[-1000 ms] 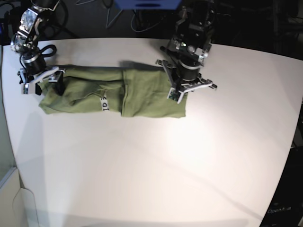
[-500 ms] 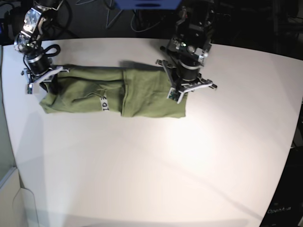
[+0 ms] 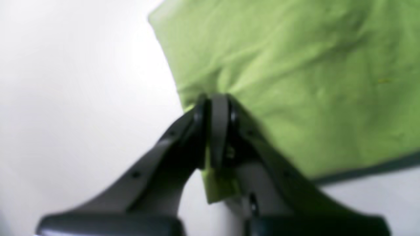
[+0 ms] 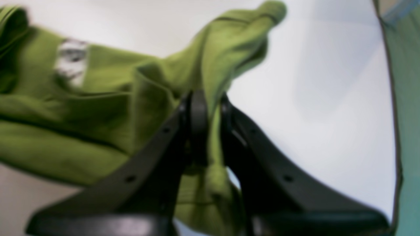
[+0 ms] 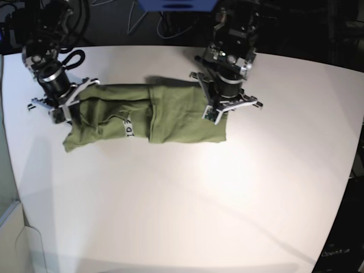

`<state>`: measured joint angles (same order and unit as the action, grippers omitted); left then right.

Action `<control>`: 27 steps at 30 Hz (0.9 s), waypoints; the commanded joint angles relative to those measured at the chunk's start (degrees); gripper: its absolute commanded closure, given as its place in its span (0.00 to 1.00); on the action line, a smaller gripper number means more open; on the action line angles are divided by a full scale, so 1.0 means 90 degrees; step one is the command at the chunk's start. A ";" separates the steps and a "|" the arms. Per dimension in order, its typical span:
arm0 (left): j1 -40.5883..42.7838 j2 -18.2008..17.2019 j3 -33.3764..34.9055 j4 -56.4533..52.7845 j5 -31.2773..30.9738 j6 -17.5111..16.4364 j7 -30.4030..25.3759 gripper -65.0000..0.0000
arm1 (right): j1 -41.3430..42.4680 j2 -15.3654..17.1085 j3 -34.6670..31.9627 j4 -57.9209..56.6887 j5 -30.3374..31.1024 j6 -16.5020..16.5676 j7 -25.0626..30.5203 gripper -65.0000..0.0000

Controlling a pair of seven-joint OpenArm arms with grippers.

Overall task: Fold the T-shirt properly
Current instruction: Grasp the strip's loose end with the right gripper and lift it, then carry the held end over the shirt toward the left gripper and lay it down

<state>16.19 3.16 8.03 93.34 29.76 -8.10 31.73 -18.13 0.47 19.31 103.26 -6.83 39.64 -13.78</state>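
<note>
The olive-green T-shirt (image 5: 176,116) lies as a long folded band across the far part of the white table (image 5: 199,199), its white label (image 5: 128,129) facing up. My left gripper (image 5: 216,115) is shut on the shirt's right-hand edge. The left wrist view shows its jaws (image 3: 215,101) closed with green cloth (image 3: 295,65) pinched between them. My right gripper (image 5: 70,112) is shut on the shirt's left end. The right wrist view shows its jaws (image 4: 205,98) closed on a raised fold of cloth (image 4: 229,42), with the label (image 4: 70,60) off to the left.
Dark cables and a blue object (image 5: 176,4) sit beyond the table's far edge. The table's left edge (image 5: 7,142) runs close to my right arm. A pale cabinet corner (image 5: 14,239) stands at the lower left.
My right gripper has moved right and slightly toward the front, pulling the shirt's left end with it, so the band is now shorter. My left gripper has stayed almost in place.
</note>
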 commanded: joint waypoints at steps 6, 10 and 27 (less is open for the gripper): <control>-0.0006 0.0025 0.0031 0.0056 0.0039 0.0035 0.0045 0.97 | -0.0501 -0.0145 -0.0754 0.0780 0.0139 0.0040 0.0188 1.00; 0.0014 0.0025 0.0040 0.0056 0.0039 0.0035 0.0045 0.97 | -0.0530 -0.0272 -0.1154 0.0771 0.0139 0.0040 0.0188 1.00; 0.0004 0.0074 0.0040 0.0125 0.0000 0.0035 0.0045 0.97 | 0.0105 -0.0819 -0.2981 0.0731 0.0148 0.0040 -0.0545 1.00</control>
<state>16.16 3.64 8.25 93.47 29.91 -7.70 32.38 -17.61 -6.57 -7.57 109.01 -6.74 39.86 -20.38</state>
